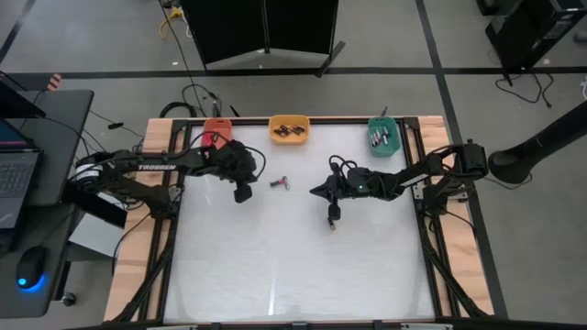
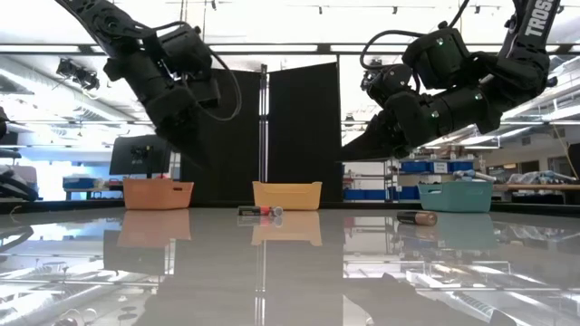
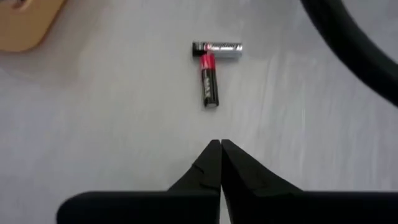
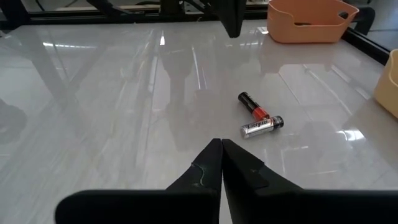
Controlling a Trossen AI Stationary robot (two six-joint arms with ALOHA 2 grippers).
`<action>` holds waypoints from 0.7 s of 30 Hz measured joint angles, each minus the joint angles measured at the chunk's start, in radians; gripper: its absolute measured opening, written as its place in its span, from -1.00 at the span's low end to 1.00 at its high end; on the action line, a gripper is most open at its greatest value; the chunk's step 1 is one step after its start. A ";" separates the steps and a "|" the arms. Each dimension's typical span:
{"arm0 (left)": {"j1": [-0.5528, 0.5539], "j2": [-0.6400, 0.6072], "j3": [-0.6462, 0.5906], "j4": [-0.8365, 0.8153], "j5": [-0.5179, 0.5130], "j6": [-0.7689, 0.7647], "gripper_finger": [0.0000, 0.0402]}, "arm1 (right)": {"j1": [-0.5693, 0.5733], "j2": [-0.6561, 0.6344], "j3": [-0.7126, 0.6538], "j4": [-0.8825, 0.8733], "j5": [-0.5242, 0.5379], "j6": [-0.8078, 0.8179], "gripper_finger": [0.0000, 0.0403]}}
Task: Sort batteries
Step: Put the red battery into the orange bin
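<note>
Two batteries remain loose near the upper centre of the high view, between the two arms: a silvery battery (image 3: 217, 50) and a red-and-black battery (image 3: 209, 79), lying end against side in an L, apparently touching. A third battery (image 2: 417, 217) is seen lying right of centre in the low view, in front of the teal bin (image 1: 383, 134). Other batteries have been placed in the yellow bin (image 1: 289, 129) and the teal bin, presumably by type; the orange bin (image 1: 216, 132) sits at upper left.

The left gripper (image 3: 220, 149) is held above the surface, aimed at the pair, its fingers pressed together and empty. The right gripper (image 4: 220, 148) faces the same pair from the other side, fingers likewise closed on nothing.
</note>
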 joint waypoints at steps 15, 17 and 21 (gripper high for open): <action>-0.047 0.157 0.103 -0.016 0.001 0.001 -0.59 | -0.007 0.000 0.000 -0.027 0.000 0.027 -0.89; -0.050 0.193 0.106 0.027 -0.007 -0.012 -0.46 | -0.007 0.000 0.000 -0.027 0.000 0.027 -0.91; -0.052 0.246 0.106 0.117 -0.043 -0.017 -0.25 | -0.007 0.000 0.000 -0.028 0.000 0.026 -0.96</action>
